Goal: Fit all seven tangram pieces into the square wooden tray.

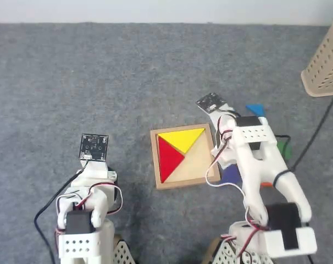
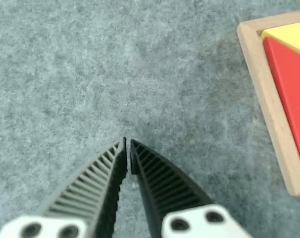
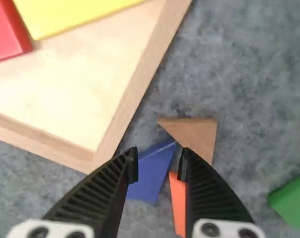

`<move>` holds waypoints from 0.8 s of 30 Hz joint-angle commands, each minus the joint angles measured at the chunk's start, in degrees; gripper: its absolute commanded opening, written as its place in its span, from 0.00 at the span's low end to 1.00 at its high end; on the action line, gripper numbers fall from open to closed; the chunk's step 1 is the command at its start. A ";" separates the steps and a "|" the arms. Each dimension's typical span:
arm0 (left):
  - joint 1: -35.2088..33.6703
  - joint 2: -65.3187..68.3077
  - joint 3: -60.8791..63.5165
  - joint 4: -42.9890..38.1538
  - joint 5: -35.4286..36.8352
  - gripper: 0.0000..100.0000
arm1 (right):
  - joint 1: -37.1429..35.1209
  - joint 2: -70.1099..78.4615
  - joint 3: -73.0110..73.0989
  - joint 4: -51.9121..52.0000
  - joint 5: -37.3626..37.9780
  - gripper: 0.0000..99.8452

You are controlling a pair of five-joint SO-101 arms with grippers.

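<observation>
- Beside the tray's near right corner, the right tool (image 3: 157, 166) hangs low over the grey tabletop (image 1: 100, 71). Its jaws are a narrow way apart with a blue piece (image 3: 151, 174) lying between the tips. I cannot tell whether they touch it.
- Just past the tips lies a wood-coloured triangle (image 3: 192, 134), one corner pointing toward the tray.
- An orange piece (image 3: 175, 201) sits partly under one finger, its long axis running back beneath the tool. A green piece (image 3: 288, 198) lies farther out.
- The left tool (image 2: 128, 145) is over the tabletop to the left of the tray, jaws closed tip to tip.
- The square wooden tray (image 1: 154, 159) sits between the two arms, turned slightly askew.
- The yellow triangle (image 1: 183, 140) has its long side along the far rim, apex pointing to the tray's middle.
- The red triangle (image 1: 169, 157) has its long side along the left rim, apex also pointing to the middle. The two touch along one short side.
- A second blue piece (image 1: 255, 110) lies beyond the right arm, and a beige slotted basket (image 1: 326, 60) stands at the far right.
</observation>
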 commanded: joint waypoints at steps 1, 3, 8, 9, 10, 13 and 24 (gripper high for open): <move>-0.09 -0.35 -0.31 0.35 0.35 0.01 | -0.31 1.71 -3.34 -2.77 1.76 0.15; -0.09 -0.35 -0.31 0.35 0.35 0.01 | -0.22 3.03 -3.34 -4.26 1.76 0.15; -0.09 -0.35 -0.31 0.35 0.35 0.01 | 1.36 5.58 -3.34 -7.96 1.49 0.15; -0.09 -0.35 -0.31 0.35 0.35 0.01 | 2.51 5.67 -3.34 -8.48 1.32 0.15; -0.09 -0.35 -0.31 0.35 0.35 0.01 | 3.74 5.49 -3.34 -8.66 1.23 0.15; -0.09 -0.35 -0.31 0.35 0.35 0.01 | 6.73 2.51 -3.25 -8.04 0.53 0.15; -0.09 -0.35 -0.31 0.35 0.35 0.01 | 10.33 -17.54 -1.49 15.34 11.25 0.15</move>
